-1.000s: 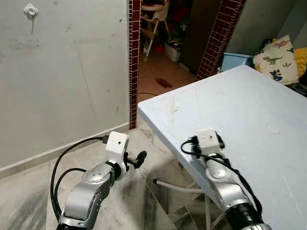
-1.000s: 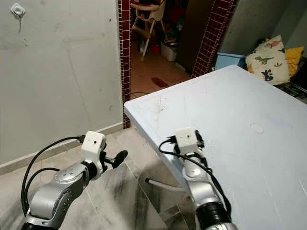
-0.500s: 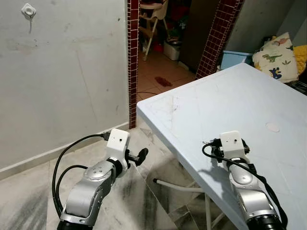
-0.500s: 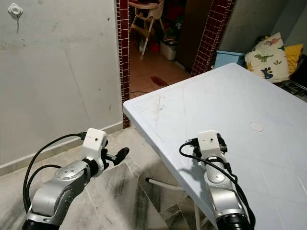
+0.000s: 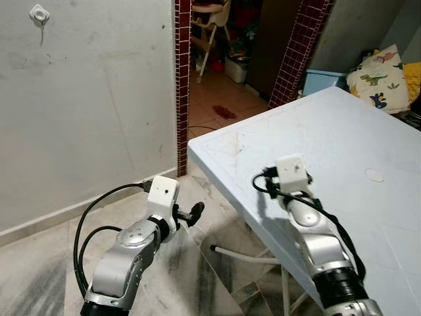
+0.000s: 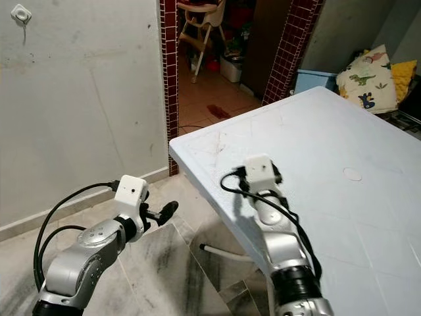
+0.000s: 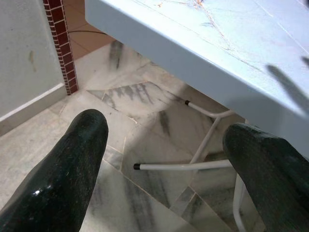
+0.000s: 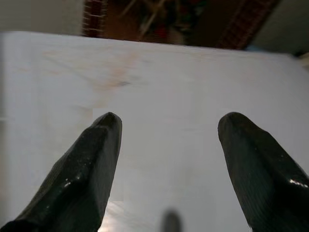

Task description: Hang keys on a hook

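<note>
Where marble floor [image 5: 197, 283] meets wall [image 5: 99, 112]; pale blue table [image 5: 342, 145]

- Head views are evenly and brightly lit by soft daylight; no hard glare is seen on the pale blue table [image 5: 342, 141].
- A soft shadow of the right arm is cast on the table edge just beside it, so light is taken to come from the right.
- The room beyond the doorway [image 5: 230, 59] is dimmer and warmer in tone.
- Head views are sharp; slight bending is noted at the frame edges.
- In the left wrist view, the fingers [image 7: 63, 169] are sharp and carry small highlights; the marble floor [image 7: 145, 145] is in focus.
- The right wrist view is soft throughout, the table surface washed out, with a faint highlight on one finger [image 8: 82, 174].
</note>
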Controlling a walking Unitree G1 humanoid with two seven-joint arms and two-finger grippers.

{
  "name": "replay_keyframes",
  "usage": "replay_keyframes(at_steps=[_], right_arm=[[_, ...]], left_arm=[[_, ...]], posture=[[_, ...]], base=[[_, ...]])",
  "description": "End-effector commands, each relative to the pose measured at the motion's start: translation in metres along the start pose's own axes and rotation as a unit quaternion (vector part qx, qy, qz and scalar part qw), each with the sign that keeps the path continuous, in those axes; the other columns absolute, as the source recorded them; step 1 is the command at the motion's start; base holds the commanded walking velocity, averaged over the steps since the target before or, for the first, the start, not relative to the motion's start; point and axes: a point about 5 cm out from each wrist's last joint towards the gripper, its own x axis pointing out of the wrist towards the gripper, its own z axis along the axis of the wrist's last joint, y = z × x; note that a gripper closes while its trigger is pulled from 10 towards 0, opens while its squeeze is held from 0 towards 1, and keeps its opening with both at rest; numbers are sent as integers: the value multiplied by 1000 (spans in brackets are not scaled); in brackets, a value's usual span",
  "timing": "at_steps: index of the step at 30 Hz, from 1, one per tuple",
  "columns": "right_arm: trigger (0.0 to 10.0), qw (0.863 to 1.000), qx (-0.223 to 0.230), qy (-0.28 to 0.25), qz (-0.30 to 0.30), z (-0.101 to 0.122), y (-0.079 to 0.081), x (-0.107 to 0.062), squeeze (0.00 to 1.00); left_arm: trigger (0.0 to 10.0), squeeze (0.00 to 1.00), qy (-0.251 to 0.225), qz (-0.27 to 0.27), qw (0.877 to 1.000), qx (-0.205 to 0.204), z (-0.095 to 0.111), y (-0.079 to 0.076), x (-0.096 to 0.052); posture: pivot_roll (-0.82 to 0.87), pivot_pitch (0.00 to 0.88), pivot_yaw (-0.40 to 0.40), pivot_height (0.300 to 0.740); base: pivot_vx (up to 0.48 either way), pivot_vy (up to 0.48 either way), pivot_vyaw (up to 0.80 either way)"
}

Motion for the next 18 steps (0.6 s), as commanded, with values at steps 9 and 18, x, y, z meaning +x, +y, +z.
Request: replay_keyframes(at_steps=[9, 18], right_arm=[[10000, 997, 15, 49, -60, -18, -16, 2, 0], [10000, 990, 1, 95, -109, -26, -23, -5, 0]], left_arm=[[10000, 0, 5, 3, 1000, 2, -2, 1, 0], [10000, 0, 9, -1, 1000, 4, -2, 0, 0]], posture=[[135, 0, -91, 740], [137, 0, -91, 740]], base=[[0, 0, 0], [0, 0, 0]])
